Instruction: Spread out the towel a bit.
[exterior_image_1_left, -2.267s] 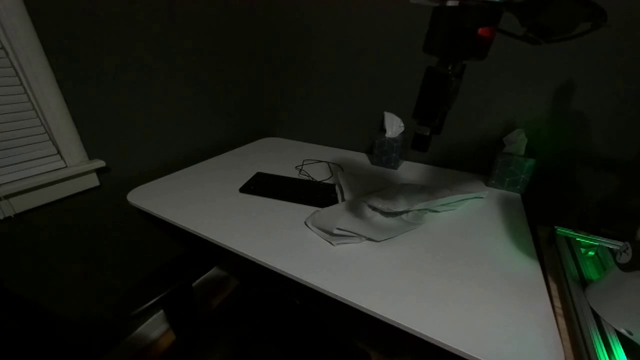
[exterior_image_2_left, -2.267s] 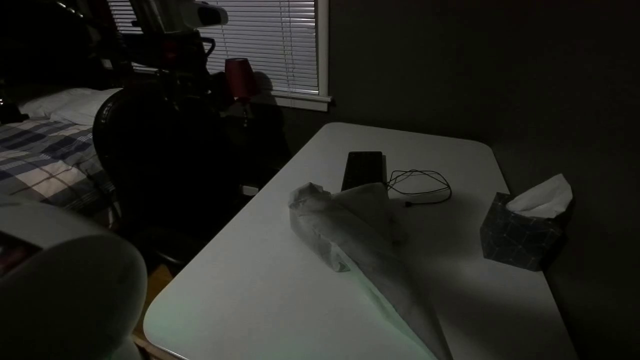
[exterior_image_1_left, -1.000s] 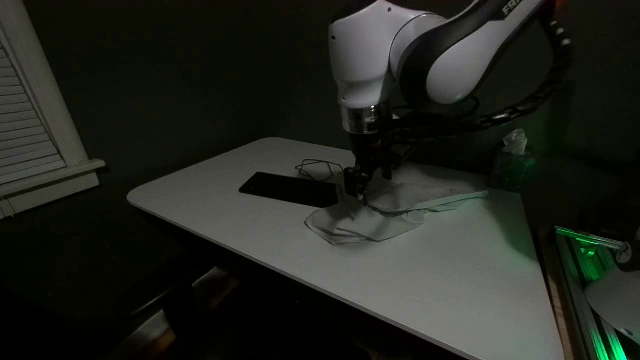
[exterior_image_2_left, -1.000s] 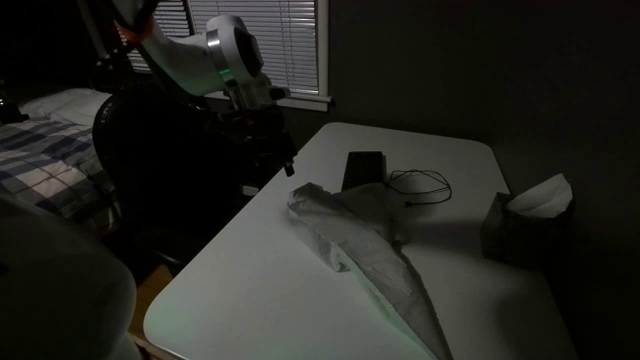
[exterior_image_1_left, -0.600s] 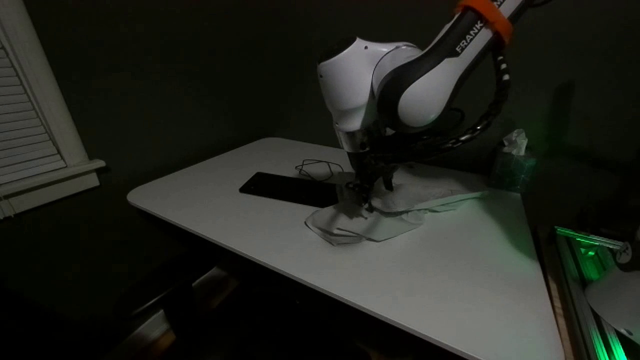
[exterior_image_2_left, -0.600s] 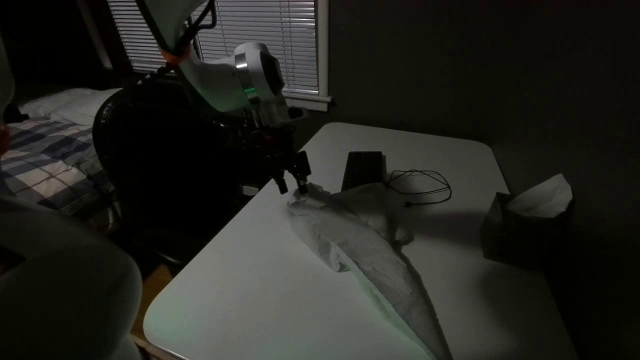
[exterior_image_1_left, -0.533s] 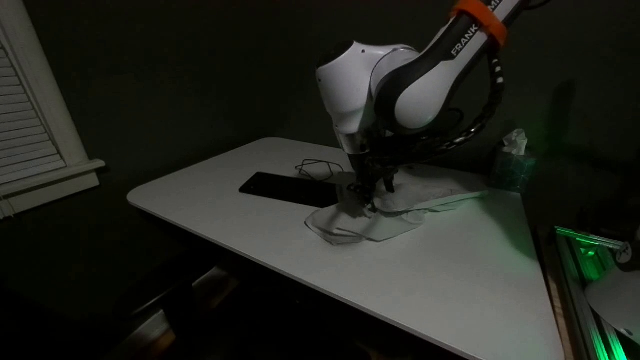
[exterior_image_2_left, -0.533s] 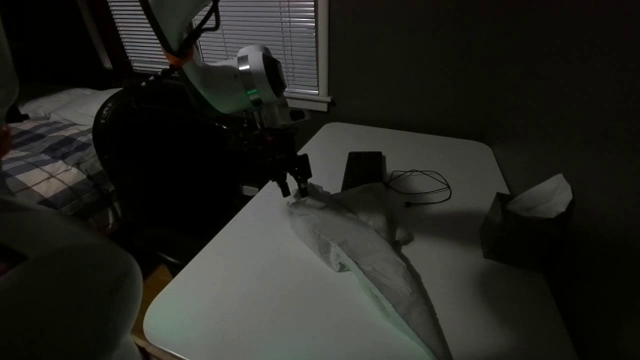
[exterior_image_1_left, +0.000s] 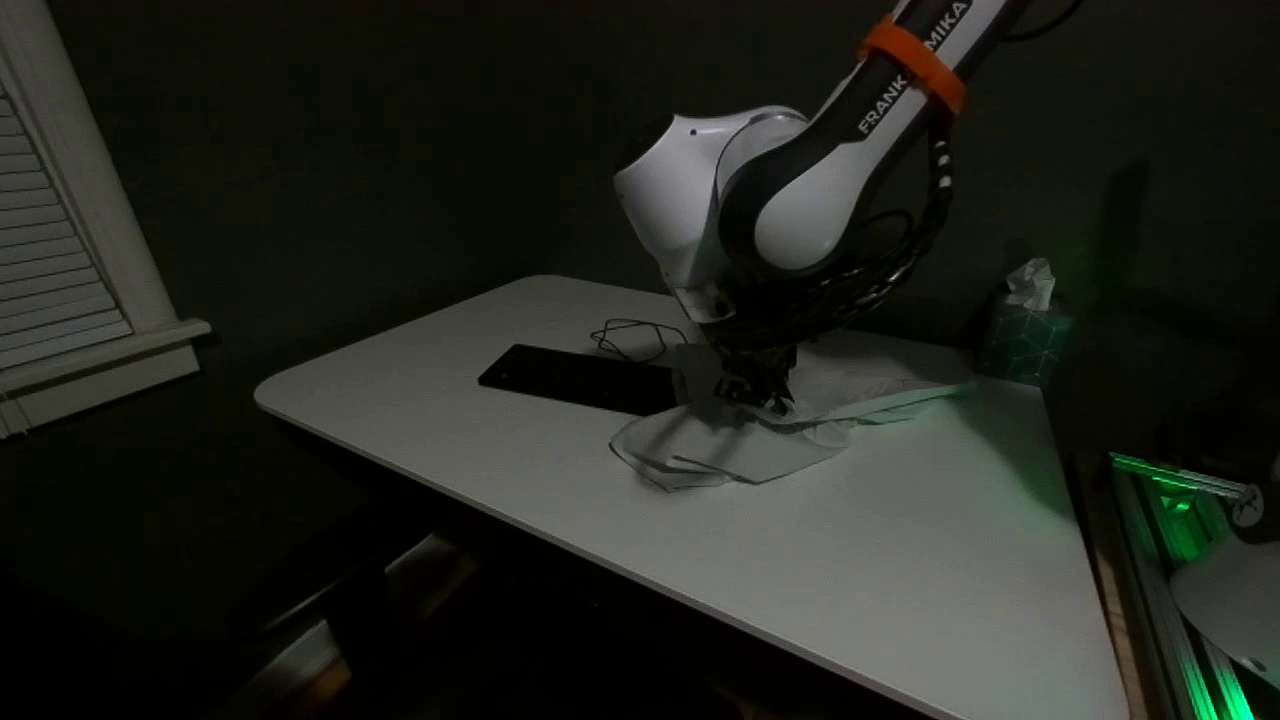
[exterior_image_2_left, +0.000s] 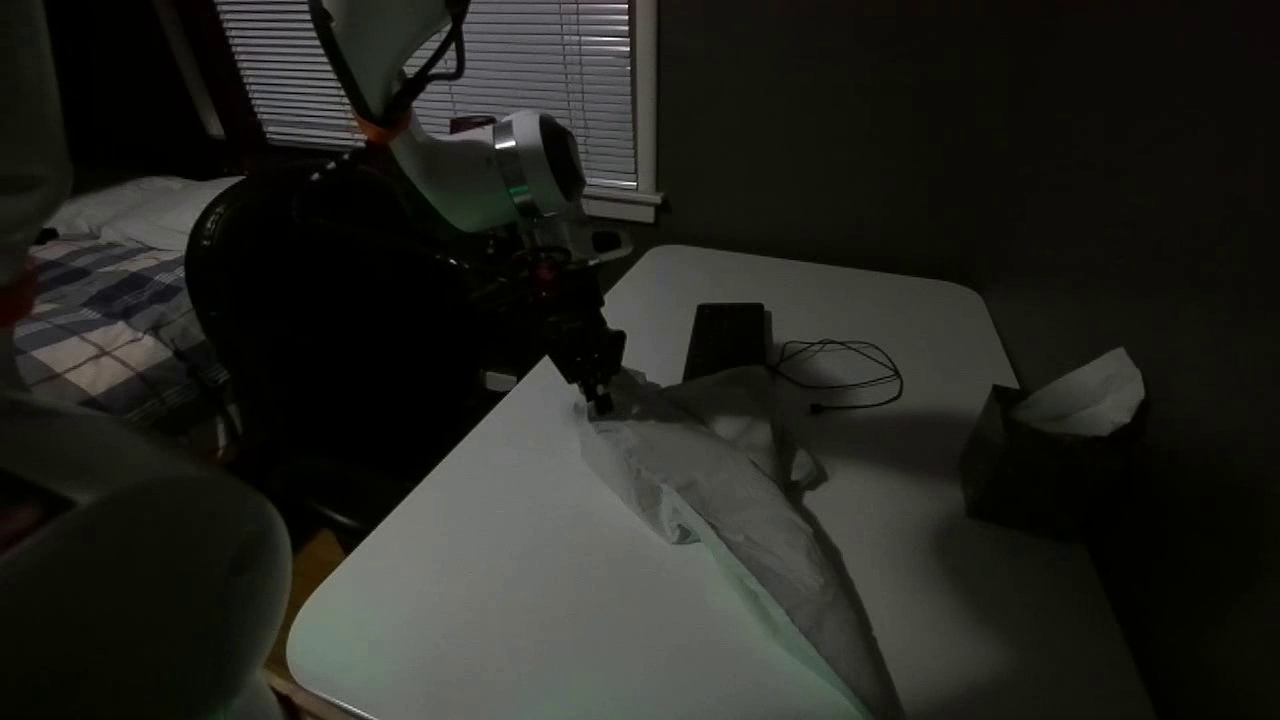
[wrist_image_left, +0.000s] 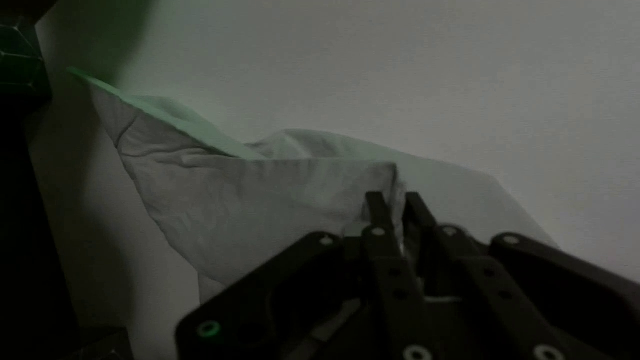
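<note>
Near the keyboard, a fold of the rumpled towel is pinched by the fingers, with the spreading apparently left to be done.

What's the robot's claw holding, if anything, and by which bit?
The towel: the gripper has a fold pinched between its fingertips, near a corner of the upper layer.

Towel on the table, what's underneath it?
The table carries the towel; one end of the keyboard is hidden, under or behind it, I can't tell which. Anything else beneath is covered.
</note>
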